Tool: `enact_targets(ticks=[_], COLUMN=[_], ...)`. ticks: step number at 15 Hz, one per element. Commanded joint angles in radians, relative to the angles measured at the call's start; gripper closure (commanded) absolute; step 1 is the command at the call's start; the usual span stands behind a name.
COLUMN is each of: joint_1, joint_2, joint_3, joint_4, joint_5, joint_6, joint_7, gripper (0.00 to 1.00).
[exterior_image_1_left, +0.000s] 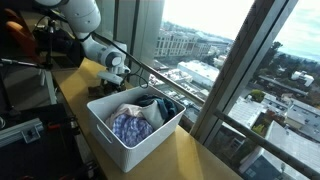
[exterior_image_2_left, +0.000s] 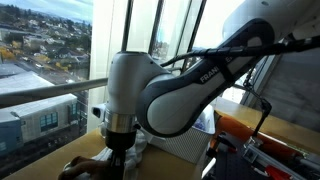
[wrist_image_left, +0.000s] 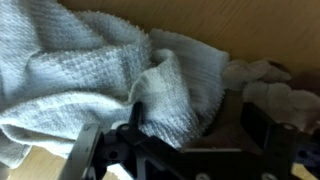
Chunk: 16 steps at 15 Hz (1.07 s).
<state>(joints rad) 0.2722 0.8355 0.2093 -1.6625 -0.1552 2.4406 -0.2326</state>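
Beside the white bin (exterior_image_1_left: 118, 140), near the table (exterior_image_1_left: 195, 152) edge by the window, the claw (wrist_image_left: 178, 145) hangs wide open, empty, over a towel (wrist_image_left: 90, 70).

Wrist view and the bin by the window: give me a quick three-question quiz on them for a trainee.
1. True or false: the jaws are shut on the white towel.
2. The white bin stands: A on the floor; B on the wooden table; C on a chair.
3. What does the bin hold?
Key: 1 false, the jaws stand open over the towel; 2 B; 3 crumpled cloths.
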Motion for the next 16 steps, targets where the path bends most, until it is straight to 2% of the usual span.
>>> enact_targets(ticks=[1, 3, 4, 5, 6, 13, 15, 16], joint_1=[-0.005, -0.010, -0.013, -0.018, -0.021, -0.040, -0.034, -0.032], joint_2=[0.064, 0.080, 0.086, 0.091, 0.097, 0.091, 0.031, -0.014], joint_3=[0.009, 0.007, 0.006, 0.006, 0.005, 0.001, -0.003, -0.002], joint_4=[0.092, 0.106, 0.109, 0.109, 0.112, 0.093, 0.048, 0.011], joint_5=[0.020, 0.019, 0.019, 0.020, 0.020, 0.018, 0.011, 0.008], joint_6=[-0.058, -0.063, -0.062, -0.059, -0.057, -0.049, -0.059, -0.057], joint_7=[-0.007, -0.010, -0.011, -0.014, -0.014, -0.012, 0.005, 0.012], gripper=[0.00, 0.01, 0.25, 0.25, 0.30, 0.84, 0.98, 1.00])
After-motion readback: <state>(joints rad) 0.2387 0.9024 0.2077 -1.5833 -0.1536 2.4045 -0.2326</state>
